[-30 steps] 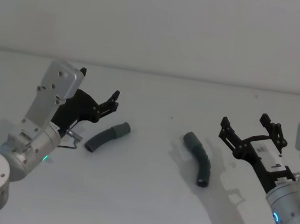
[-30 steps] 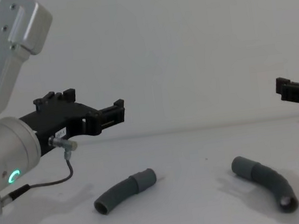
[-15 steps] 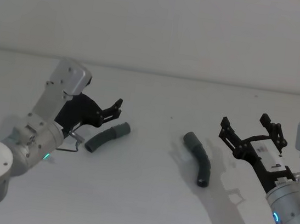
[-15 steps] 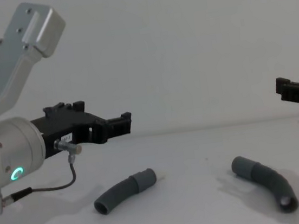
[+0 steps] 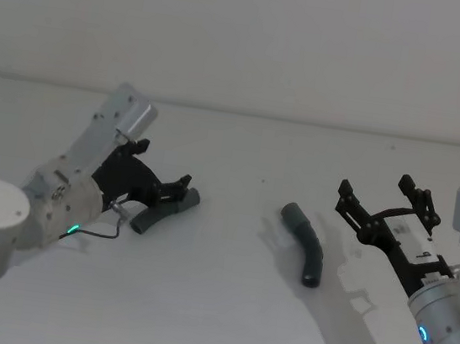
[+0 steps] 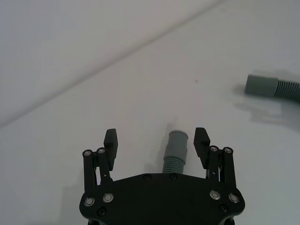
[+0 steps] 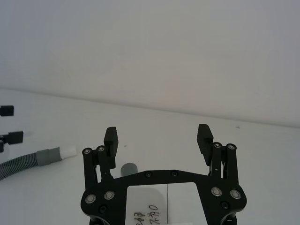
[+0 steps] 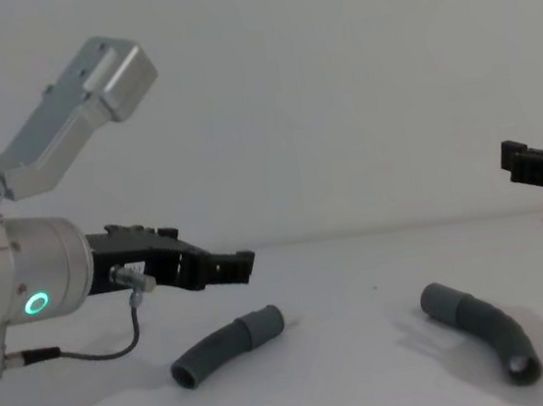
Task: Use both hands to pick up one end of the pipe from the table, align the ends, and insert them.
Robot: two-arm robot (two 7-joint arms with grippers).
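The left gripper (image 5: 175, 192) has dropped toward the left pipe piece (image 8: 225, 344) lying left of the bench's (image 5: 210, 322) middle, jaws open over its cuff, nearly ready to close, while the right gripper (image 5: 375, 185) waits open-jawed near the right piece (image 5: 305, 243).

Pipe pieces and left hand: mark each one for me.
left pipe piece (image 8: 225, 344), chest view, on its curved middle.
right pipe piece (image 5: 309, 243), head view, on its curved middle.
left hand (image 6: 155, 137), left wrist view, midway between its open fingertips.
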